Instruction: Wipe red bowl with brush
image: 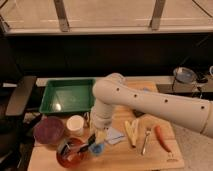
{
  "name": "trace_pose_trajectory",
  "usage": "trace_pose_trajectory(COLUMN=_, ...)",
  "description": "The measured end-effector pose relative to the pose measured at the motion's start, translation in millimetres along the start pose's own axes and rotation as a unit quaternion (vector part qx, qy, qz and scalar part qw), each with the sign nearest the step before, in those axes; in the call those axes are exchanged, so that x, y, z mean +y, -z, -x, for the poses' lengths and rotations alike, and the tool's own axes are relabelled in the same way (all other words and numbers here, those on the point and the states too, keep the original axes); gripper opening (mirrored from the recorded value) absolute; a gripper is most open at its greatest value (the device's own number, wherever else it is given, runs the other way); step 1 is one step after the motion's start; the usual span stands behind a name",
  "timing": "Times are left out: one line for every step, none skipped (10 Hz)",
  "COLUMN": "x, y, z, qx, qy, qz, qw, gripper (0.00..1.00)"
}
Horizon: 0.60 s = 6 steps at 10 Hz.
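Beside one red bowl point(61, 161), one gripper point(93, 142), jaws clamping one brush point(80, 148)

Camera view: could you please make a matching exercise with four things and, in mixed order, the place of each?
Things:
1 green tray
2 white cup
3 fork
4 hand

Places:
a left of the orange carrot
b over the red bowl, shut on the brush
c at the back, behind the white cup
d just right of the dark bowl

Pairs: 1-c; 2-d; 3-a; 4-b
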<state>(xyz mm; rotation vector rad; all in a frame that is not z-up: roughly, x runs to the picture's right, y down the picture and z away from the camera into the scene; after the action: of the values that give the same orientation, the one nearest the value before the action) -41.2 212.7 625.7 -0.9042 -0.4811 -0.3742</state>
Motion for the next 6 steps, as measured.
trace_pose_trajectory(x=-2, y=-7, z=-1, qx=0.000, qy=0.000, qz=0.009, qw=1.0000, gripper=0.00)
trace_pose_trajectory(x=-4, y=-14, z=-3, qx=0.000, qy=-0.001, qz=0.018, qw=0.9998, gripper=0.00)
trace_pose_trajectory(x=-4, y=-19, z=-6, qx=0.000, qy=-0.004, qz=0.024, qw=0.9997, gripper=0.00)
trace_pose_trajectory(x=-5, y=-23, z=-9, qx=-0.001, qy=-0.008, qz=0.029, qw=0.9996, gripper=0.00)
trace_pose_trajectory(x=-6, y=-28, z=-12, qx=-0.003, qy=-0.010, qz=0.034, qw=0.9994, gripper=0.00)
trace_pose_trajectory(x=-6, y=-33, z=-17, qx=-0.007, qy=-0.014, qz=0.038, qw=0.9992, gripper=0.00)
